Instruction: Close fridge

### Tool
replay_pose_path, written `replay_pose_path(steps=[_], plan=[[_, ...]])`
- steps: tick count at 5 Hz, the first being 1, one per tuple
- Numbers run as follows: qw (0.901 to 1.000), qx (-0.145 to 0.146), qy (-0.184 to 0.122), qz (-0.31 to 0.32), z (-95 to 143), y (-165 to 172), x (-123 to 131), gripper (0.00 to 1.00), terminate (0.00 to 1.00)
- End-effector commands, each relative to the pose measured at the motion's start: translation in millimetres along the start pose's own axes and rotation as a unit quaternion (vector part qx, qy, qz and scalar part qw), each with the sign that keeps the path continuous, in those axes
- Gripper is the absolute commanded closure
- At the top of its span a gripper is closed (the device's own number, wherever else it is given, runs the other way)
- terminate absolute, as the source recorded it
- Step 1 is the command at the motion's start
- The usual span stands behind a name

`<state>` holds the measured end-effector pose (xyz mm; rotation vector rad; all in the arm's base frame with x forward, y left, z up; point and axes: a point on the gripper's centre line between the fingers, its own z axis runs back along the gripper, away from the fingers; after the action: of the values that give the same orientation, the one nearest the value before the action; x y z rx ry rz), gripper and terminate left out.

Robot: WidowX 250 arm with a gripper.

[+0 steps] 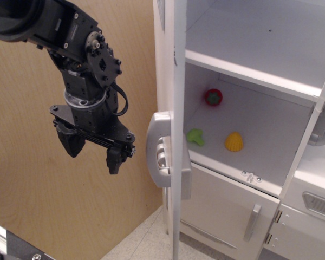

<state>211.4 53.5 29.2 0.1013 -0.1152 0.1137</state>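
Observation:
The tall white toy fridge (292,49) stands open, its white shelves showing. Its large door (177,130) is swung out and seen edge-on, with the grey dispenser panel (162,154) bulging on its left face. My black gripper (92,153) hangs to the left of the door, a short gap from the dispenser. It is open and empty, fingers pointing down. On the lower shelf lie a red toy (214,97), a green toy (195,136) and a yellow toy (234,142). The door's long handle is hidden.
A smaller lower door with a short grey handle (252,221) sits under the shelf. A white unit with a grey vent (319,206) stands at the right. A plywood wall (32,189) is behind the arm. A black base edge (16,246) is at bottom left.

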Motion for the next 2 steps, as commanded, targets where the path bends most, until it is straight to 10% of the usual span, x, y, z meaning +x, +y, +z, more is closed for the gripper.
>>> replay_pose_path(steps=[1,2], plan=[[1.0,0.0,0.0,0.0,0,0,0,0.0,0.0],[0.9999,0.0,-0.013,0.004,-5,0,11,0.0,0.0]])
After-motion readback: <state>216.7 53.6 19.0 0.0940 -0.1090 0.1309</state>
